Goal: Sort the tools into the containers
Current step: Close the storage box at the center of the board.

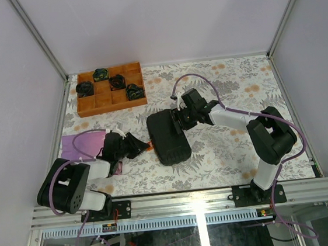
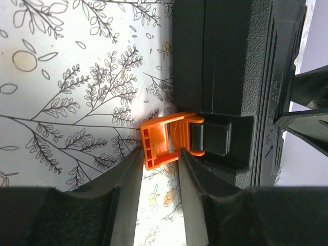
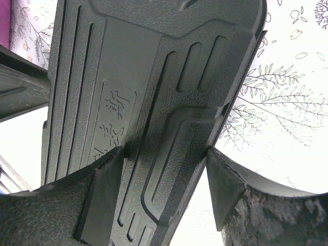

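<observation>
The container, a black hard case (image 1: pixel 168 139), lies closed in the middle of the table. Its orange latch (image 1: pixel 149 147) sticks out of the left side. My left gripper (image 1: pixel 141 144) reaches it from the left. In the left wrist view both fingers of the left gripper (image 2: pixel 160 154) press on the free end of the orange latch (image 2: pixel 164 138), beside the case wall (image 2: pixel 241 77). My right gripper (image 1: pixel 179 121) sits at the case's far right edge. There the right gripper (image 3: pixel 164 151) is closing on the ribbed lid (image 3: pixel 154 77), one finger on top and one at the rim. No tools are in view.
A brown wooden compartment tray (image 1: pixel 112 109) stands at the back left with several dark coiled items (image 1: pixel 117 81) in it. A purple cloth (image 1: pixel 80 147) lies at the left, partly under my left arm. Metal frame rails border the table.
</observation>
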Controlling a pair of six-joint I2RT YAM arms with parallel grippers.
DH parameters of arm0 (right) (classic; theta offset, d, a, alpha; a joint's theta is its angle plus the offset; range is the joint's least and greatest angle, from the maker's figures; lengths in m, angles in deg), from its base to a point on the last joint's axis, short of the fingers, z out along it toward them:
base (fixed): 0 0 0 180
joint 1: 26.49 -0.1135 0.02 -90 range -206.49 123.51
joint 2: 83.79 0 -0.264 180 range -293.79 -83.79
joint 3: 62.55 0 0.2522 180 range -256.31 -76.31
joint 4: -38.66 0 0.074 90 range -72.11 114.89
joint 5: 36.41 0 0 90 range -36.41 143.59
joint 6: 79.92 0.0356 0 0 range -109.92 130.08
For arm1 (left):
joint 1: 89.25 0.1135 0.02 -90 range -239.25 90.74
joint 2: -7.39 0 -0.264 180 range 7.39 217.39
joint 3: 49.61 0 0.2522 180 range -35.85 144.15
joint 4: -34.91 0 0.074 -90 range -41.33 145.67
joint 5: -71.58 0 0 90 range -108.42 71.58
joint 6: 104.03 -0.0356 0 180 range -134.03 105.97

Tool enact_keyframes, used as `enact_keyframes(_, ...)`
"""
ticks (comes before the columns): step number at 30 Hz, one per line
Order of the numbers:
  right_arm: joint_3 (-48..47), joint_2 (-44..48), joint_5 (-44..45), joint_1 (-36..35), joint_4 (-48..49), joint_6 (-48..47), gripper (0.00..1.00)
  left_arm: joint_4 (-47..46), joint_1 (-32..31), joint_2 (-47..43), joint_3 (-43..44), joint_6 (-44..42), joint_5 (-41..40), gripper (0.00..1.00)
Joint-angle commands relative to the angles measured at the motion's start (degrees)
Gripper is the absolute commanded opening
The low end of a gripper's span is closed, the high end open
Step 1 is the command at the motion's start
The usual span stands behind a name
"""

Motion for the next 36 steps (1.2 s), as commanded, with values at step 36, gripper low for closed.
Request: enact_keyframes(36,2.01,-6.63,1.11,-1.6,-4.7,-1.89,0.64,-15.69,-0.08,-3.39,-3.85,6.13,6.52,0.3)
